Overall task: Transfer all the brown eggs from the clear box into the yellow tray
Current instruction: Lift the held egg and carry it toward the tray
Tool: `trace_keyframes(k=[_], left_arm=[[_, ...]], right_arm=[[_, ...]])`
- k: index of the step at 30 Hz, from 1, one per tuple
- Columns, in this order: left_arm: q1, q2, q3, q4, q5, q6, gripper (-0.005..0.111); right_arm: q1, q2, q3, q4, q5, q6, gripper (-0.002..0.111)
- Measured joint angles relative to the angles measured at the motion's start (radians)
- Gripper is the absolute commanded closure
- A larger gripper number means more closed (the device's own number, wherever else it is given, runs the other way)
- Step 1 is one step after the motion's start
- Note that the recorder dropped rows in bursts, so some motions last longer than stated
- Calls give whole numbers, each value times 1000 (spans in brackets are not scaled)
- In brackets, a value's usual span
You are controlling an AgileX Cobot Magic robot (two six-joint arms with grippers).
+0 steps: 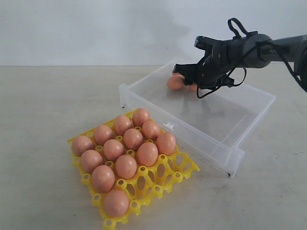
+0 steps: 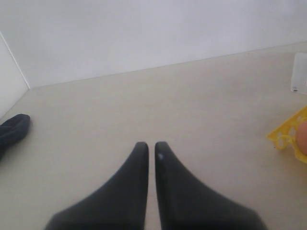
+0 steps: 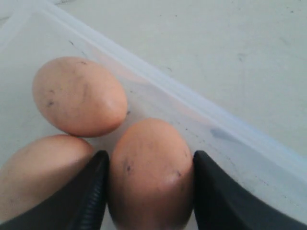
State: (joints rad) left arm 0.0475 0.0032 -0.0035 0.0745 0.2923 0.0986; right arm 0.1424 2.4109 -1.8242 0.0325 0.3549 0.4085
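Quick count: thirteen brown eggs [image 1: 125, 166] are seated in the yellow tray [image 1: 184, 167], as three full rows of four plus one alone at the near corner. Three more are seen in the right wrist view, bunched against one wall of the clear box [image 1: 182, 132].

The shells are smooth, matte and oval, orange-tan, with a few tiny dark specks up close. The tray is bright yellow plastic, an openwork grid full of round holes. The box is shallow, rectangular, see-through colourless plastic with a flanged rim. Both are set on a plain pale beige worktop [image 1: 43, 96], with the tray just in front of the box.

The right gripper [image 3: 149, 158] is clamped on the middle egg [image 3: 151, 172] inside the box, one black finger pressed to each side. The left gripper [image 2: 148, 146] is held over bare worktop with its dark fingers brought together, only a thin slit left and nothing in it.
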Motion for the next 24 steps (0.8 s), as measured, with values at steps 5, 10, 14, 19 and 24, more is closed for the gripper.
trace_keyframes(k=[5, 10, 14, 19, 24], left_arm=[[0, 0, 0, 0, 0, 0, 103], [0, 0, 0, 0, 0, 0, 103], [0, 0, 0, 0, 0, 0, 103], [0, 0, 0, 0, 0, 0, 103], [0, 0, 0, 0, 0, 0, 103]], right_arm=[[0, 0, 0, 0, 4, -6, 108], [0, -19, 0, 0, 41, -34, 108], [0, -66, 0, 0, 75, -46, 108], [19, -149, 53, -74, 75, -61, 108], [56, -318, 346, -103, -187, -11, 108]])
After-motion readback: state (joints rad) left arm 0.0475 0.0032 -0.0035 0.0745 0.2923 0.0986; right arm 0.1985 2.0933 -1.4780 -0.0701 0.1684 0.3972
